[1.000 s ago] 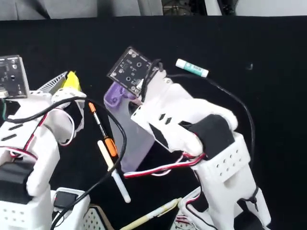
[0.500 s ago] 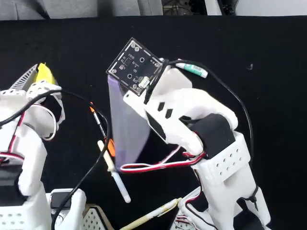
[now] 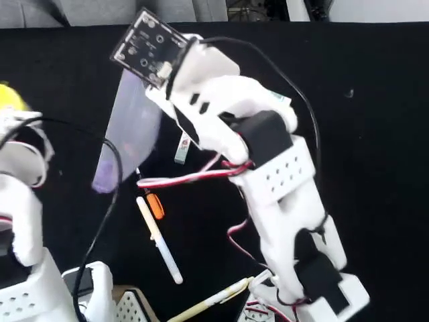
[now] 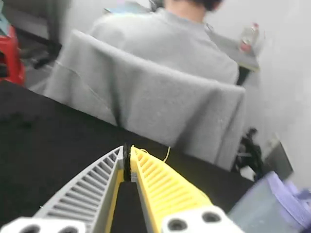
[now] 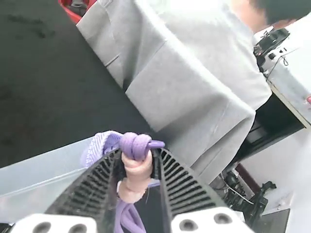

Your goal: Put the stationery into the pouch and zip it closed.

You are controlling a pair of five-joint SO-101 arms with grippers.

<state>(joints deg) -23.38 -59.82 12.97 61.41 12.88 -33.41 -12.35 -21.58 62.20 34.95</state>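
My right gripper (image 5: 136, 162) is shut on the purple zip end of the translucent pouch (image 5: 43, 175). In the high view the pouch (image 3: 129, 131) hangs in the air from the right arm (image 3: 221, 107), clear of the black table (image 3: 362, 134). An orange pen (image 3: 153, 202) and a white pen (image 3: 158, 240) lie below it on the table. A small pale item (image 3: 182, 149) shows beside the arm. The glue stick (image 3: 282, 99) peeks out behind the arm. My left gripper (image 4: 127, 163) is shut with nothing in it, and its yellow finger (image 3: 9, 98) is at the far left.
A cream pen (image 3: 211, 302) lies at the front edge near the arm bases. Red and white cables (image 3: 181, 178) loop under the right arm. A grey chair (image 4: 146, 102) with a person in it stands beyond the table's far edge.
The right arm has swung up and to the left, lifting the pouch off the table. The left arm has drawn back to the left edge. The glue stick is now mostly hidden.
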